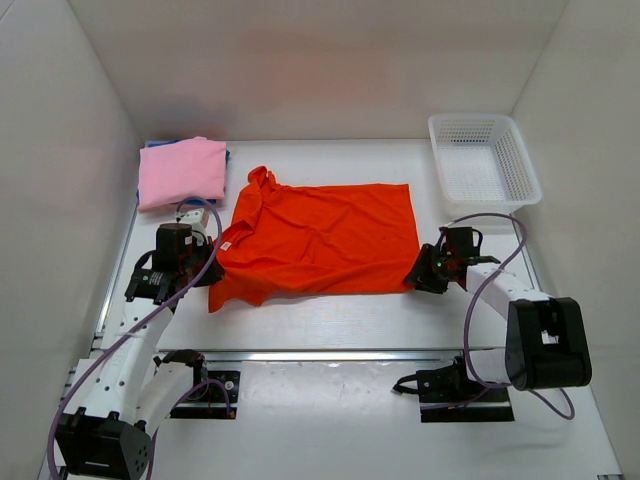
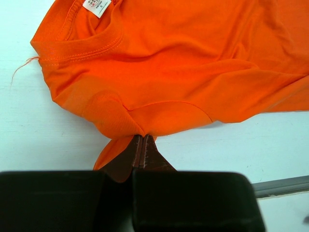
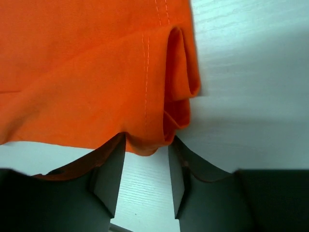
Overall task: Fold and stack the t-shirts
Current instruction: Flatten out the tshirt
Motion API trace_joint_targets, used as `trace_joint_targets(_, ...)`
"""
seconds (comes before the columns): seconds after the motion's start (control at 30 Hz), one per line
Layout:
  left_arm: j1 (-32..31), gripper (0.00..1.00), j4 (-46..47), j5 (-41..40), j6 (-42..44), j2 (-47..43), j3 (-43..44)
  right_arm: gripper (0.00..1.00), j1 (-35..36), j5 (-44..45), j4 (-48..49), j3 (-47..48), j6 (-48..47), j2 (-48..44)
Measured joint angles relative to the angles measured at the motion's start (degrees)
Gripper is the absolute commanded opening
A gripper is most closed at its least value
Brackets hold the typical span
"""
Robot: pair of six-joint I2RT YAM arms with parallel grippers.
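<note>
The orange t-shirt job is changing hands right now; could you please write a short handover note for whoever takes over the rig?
Left gripper: shut on the orange t-shirt, pinching its near sleeve edge.
Right gripper: open, jaws on either side of the shirt's near hem corner, not yet closed.
Pink t-shirt: folded at the far left, lying on a blue t-shirt of which only an edge shows.
White basket: far right, untouched.
Done: pink stacked on blue.
Left: fold the orange shirt, now spread on the table, and add it to the stack.
</note>
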Motion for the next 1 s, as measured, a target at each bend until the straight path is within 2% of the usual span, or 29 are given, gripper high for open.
trace_joint_targets(0.07,0.00,0.00,0.00,0.00,-0.02,0.00,0.00,0.23,0.00,-0.28,1.14,0.02,0.31,0.96)
trace_joint_targets(0.1,-0.02,0.00,0.02,0.00,-0.11,0.00,-0.02,0.21,0.00,-0.42,1.57,0.00,0.33,1.38)
trace_joint_targets(0.13,-0.02,0.00,0.04,0.02,-0.15,0.00,-0.04,0.13,0.00,-0.52,1.92,-0.04,0.48,1.73)
trace_joint_targets(0.17,-0.02,0.00,0.13,0.02,-0.20,-0.02,-0.17,0.00,0.00,-0.66,2.19,-0.07,0.55,1.99)
trace_joint_targets(0.33,0.02,0.00,0.28,0.39,-0.35,-0.07,-1.36,0.00,-0.35,-1.33,1.40,-0.13,0.46,2.01)
trace_joint_targets(0.43,0.02,0.00,0.02,0.90,-0.83,-0.02,-0.94,0.00,-0.96,-1.55,-4.15,0.22,-0.46,-1.60)
trace_joint_targets(0.53,0.04,0.00,-1.31,1.92,-1.27,0.94,3.39,0.00,-2.80,-2.97,-11.87,4.02,-1.14,-8.50)
trace_joint_targets(0.67,0.90,0.00,-2.16,4.17,-3.74,5.20,20.44,0.00,-7.91,-8.17,-19.82,20.11,-2.91,-14.21)
trace_joint_targets(0.8,1.07,0.00,3.17,5.35,-8.26,6.95,39.65,0.00,-10.56,-12.46,-21.62,38.47,-3.93,-16.06)
trace_joint_targets(1.0,-2.67,0.00,5.86,4.37,-13.11,6.60,60.76,0.00,-9.81,-15.26,-25.53,51.04,-3.30,-21.73)
